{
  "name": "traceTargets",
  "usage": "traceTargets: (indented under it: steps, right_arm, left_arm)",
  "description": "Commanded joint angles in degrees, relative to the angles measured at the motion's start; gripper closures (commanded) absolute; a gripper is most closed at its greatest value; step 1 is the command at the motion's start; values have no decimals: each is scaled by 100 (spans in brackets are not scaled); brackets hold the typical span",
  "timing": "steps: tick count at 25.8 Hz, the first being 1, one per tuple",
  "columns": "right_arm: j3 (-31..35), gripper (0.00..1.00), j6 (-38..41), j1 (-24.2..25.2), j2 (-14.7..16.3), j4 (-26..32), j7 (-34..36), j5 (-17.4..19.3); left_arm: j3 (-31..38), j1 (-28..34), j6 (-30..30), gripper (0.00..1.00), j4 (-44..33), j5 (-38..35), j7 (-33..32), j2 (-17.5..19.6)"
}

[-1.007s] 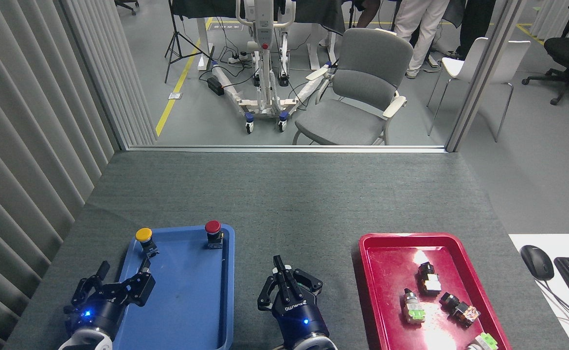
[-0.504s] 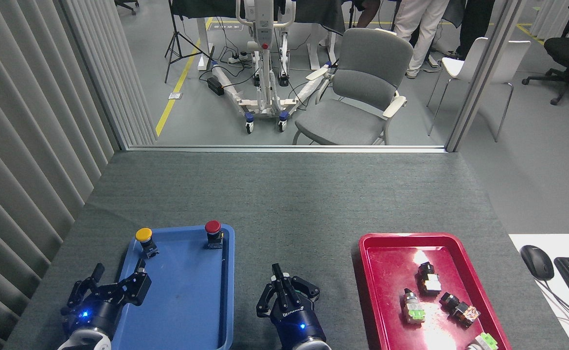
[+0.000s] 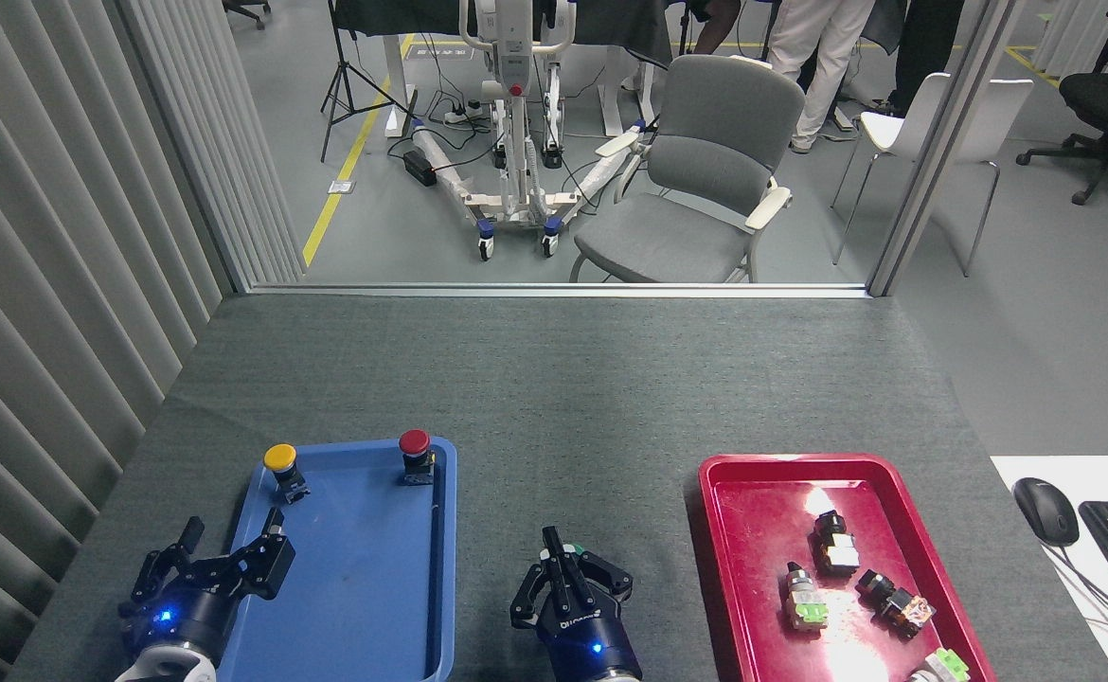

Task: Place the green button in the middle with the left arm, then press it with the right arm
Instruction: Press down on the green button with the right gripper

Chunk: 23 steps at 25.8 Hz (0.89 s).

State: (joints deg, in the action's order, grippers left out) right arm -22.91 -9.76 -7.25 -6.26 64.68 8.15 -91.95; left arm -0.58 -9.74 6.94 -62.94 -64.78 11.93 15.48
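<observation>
Head view: the dark grey desk (image 3: 554, 379) carries a blue tray (image 3: 365, 587) on the left and a red tray (image 3: 753, 511) of loose switch parts on the right, with bare felt between them.

- **Left tool** (image 3: 232, 542): hovers over the blue tray's near left edge, fingers spread and empty.
- **Right tool** (image 3: 559, 557): sits over the bare middle strip, fingers drawn together into a narrow point.
- **Green button** (image 3: 570, 548): only a sliver of green shows just beside the right tool's fingertips, on the felt between the trays. The placing step therefore looks done. Whether the cap is being pressed at this moment cannot be told.
- **Yellow button** (image 3: 279, 457) and **red button** (image 3: 413, 441): both stand upright at the blue tray's far end.

**Risk:** the narrow fingertip appears to meet the domed cap off-centre. A slanted push could slide off the cap or tip the short base over on the soft felt, leaving the button unpressed.

**Change:** one second earlier the left tool reached close to the yellow button. It has since barely moved. The right tool has mainly moved lower, with only a slight sideways shift.
</observation>
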Motion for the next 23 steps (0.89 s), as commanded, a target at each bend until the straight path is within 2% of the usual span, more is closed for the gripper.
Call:
traceTargets:
  steps: [1,4,15,23]
  right_arm:
    - [6,100,-88,57,-16,71,37,20]
    - [6,100,-299,101,-24,124,37,28]
    - [41,100,-299,268,2,291,-15,2]
    - [384,100,-308,303,2,273,-218,-77]
  left_arm:
    - [-4,7,27,1,1,0,2,-1]
    - [-4,7,27,1,10,0,2,-1]
    - [5,33,27,1,10,0,2,7]
    - [49,42,27,1,27,0,2,42]
